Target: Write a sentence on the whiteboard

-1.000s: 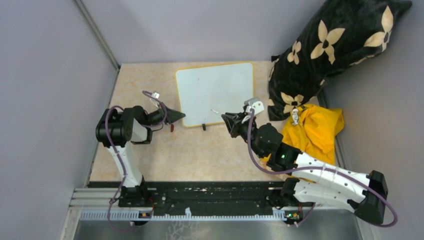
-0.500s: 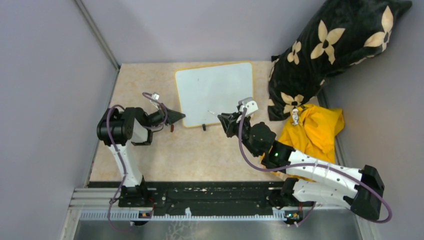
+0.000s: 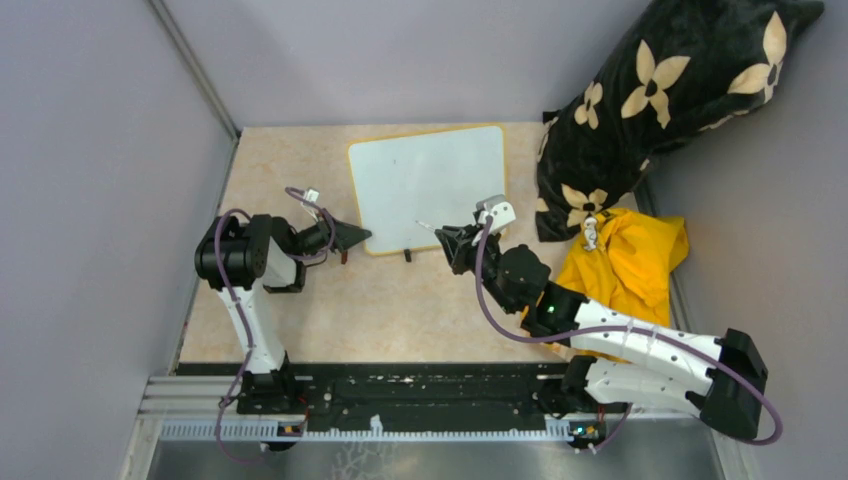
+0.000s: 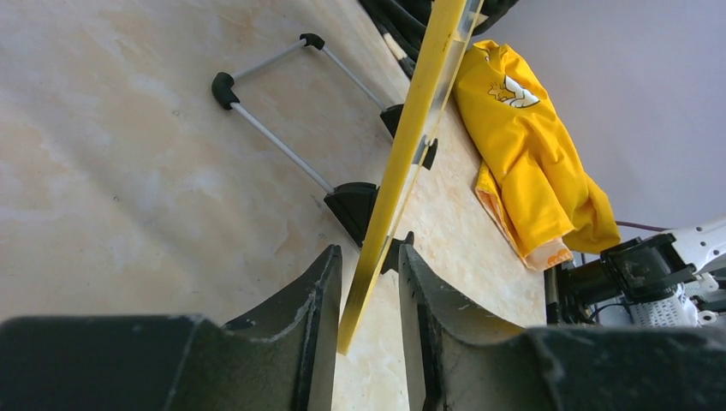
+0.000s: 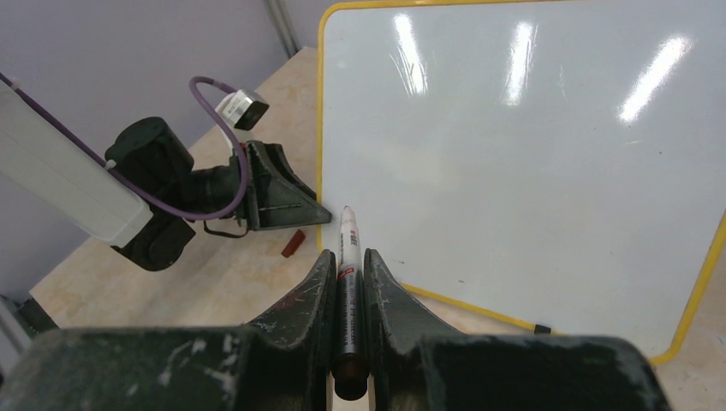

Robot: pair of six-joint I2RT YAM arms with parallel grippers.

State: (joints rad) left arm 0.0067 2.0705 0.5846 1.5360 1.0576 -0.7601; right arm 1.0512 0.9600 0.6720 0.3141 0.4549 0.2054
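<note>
The whiteboard (image 3: 428, 190) leans on its wire stand (image 4: 274, 141) at the back of the table, its yellow frame (image 4: 411, 128) edge-on in the left wrist view. Its glossy face (image 5: 514, 154) is blank, and no sentence is in view. My left gripper (image 3: 365, 236) straddles the board's lower left corner. Its jaws (image 4: 370, 253) are open, with a gap on each side of the frame. My right gripper (image 3: 445, 238) is shut on a white marker (image 5: 347, 248), whose tip is at the board's lower left area.
A small red cap (image 5: 293, 243) lies on the table by the left gripper. A black flowered pillow (image 3: 660, 100) and a yellow cloth (image 3: 630, 255) fill the right side. Grey walls close in on the left and at the back.
The left jaws have parted around the board's frame. The right arm came a little to the left with the marker, then held still. The board's left edge shifted slightly left.
</note>
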